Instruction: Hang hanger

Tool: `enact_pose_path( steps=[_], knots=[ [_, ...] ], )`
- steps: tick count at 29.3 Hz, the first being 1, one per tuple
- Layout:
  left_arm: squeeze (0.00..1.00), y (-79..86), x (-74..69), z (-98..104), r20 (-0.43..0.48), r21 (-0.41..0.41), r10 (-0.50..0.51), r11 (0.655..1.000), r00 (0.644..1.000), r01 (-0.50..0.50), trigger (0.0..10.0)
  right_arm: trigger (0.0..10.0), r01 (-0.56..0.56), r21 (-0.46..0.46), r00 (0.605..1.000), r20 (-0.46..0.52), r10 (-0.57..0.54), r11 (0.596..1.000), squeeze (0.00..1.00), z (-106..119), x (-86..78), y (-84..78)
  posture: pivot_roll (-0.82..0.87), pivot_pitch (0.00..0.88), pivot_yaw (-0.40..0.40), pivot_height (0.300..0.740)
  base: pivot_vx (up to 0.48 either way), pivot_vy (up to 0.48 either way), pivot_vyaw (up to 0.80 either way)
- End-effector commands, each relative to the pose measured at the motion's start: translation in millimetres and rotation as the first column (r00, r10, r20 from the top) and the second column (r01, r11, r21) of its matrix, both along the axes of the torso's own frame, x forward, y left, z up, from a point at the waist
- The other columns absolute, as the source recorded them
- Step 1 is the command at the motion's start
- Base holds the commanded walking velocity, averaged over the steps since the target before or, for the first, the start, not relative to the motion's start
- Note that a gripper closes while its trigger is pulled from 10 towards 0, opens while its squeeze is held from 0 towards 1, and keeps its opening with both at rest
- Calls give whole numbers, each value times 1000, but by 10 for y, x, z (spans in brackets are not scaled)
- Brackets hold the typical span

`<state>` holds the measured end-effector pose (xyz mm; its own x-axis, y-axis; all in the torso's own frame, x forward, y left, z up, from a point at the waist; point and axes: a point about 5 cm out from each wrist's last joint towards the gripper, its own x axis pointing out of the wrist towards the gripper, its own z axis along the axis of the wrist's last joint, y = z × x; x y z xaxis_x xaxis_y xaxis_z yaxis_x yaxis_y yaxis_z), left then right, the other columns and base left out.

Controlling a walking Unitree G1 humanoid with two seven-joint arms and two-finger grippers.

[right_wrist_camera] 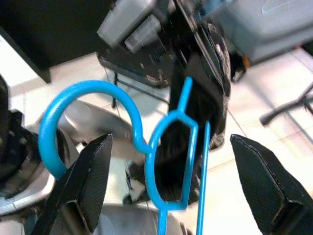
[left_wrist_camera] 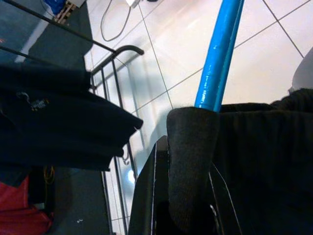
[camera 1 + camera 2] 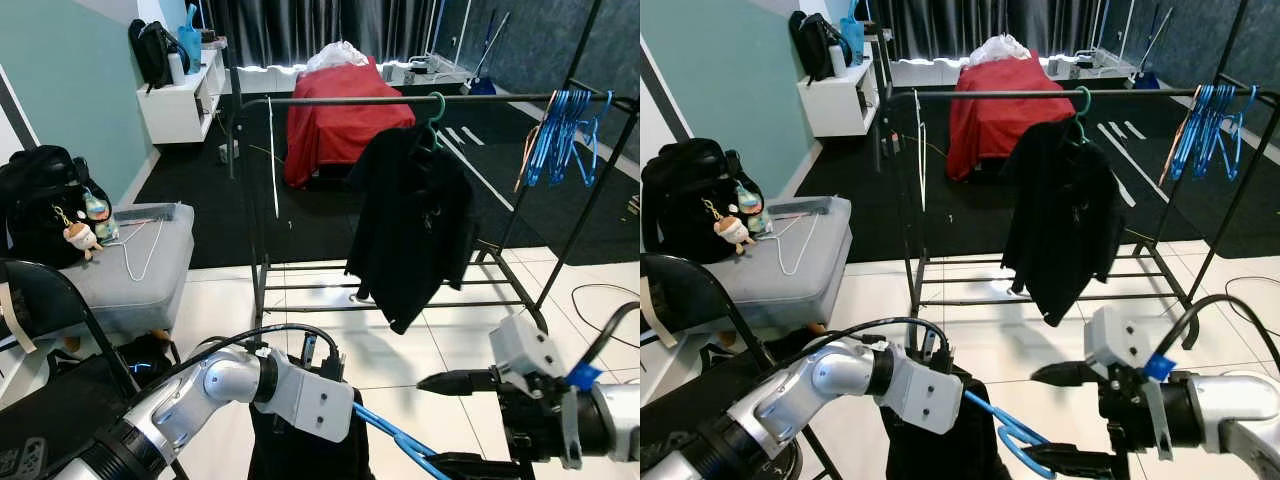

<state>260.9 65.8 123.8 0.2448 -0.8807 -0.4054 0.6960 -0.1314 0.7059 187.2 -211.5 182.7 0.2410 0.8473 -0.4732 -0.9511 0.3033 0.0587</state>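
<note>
Your left gripper (image 2: 188,196) sits low in front of the robot, jaws pinching a blue hanger (image 3: 1015,430) together with the dark garment (image 3: 940,440) draped on it. The hanger sticks out from the left gripper toward the right, hook end out over the white tile floor (image 3: 400,340).

Your right gripper (image 1: 171,191) is at the hanger's hook end, jaws spread wide, 1 finger on each side of the hook and neck. No contact visible in the right wrist view.

The clothes rack (image 3: 400,100) stands ahead, past both grippers and well apart from the held hanger. A black T-shirt hangs on a green hanger (image 3: 437,105) near the middle of the top rail. A bunch of empty blue hangers (image 3: 560,135) hangs at the rack's right end.

A grey ottoman (image 3: 140,260) with a black backpack (image 3: 45,205) on it sits to the left.
</note>
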Motion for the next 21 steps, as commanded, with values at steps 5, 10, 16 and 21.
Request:
enact_pose_path(
  steps=[5,10,16,21],
  knots=[
    [0,34,113,118,45,-37,59,998,997,-57,10000,10000,40,-79,998,-48,-44,996,0,-91,-57,-57,-181,0,30,740,0,0,0],
    [0,44,142,123,49,-39,73,997,996,-71,10000,10000,88,-126,995,-36,-93,988,0,-126,-66,-127,-184,0,31,740,0,0,0],
    [0,25,174,137,55,-46,83,996,995,-80,10000,10000,153,-140,988,35,-149,978,0,-175,13,-128,-191,0,35,740,0,0,0],
    [0,17,178,144,56,-50,83,995,995,-80,10000,10000,179,-147,982,82,-169,973,0,-188,69,-120,-193,0,38,740,0,0,0]
  ],
)
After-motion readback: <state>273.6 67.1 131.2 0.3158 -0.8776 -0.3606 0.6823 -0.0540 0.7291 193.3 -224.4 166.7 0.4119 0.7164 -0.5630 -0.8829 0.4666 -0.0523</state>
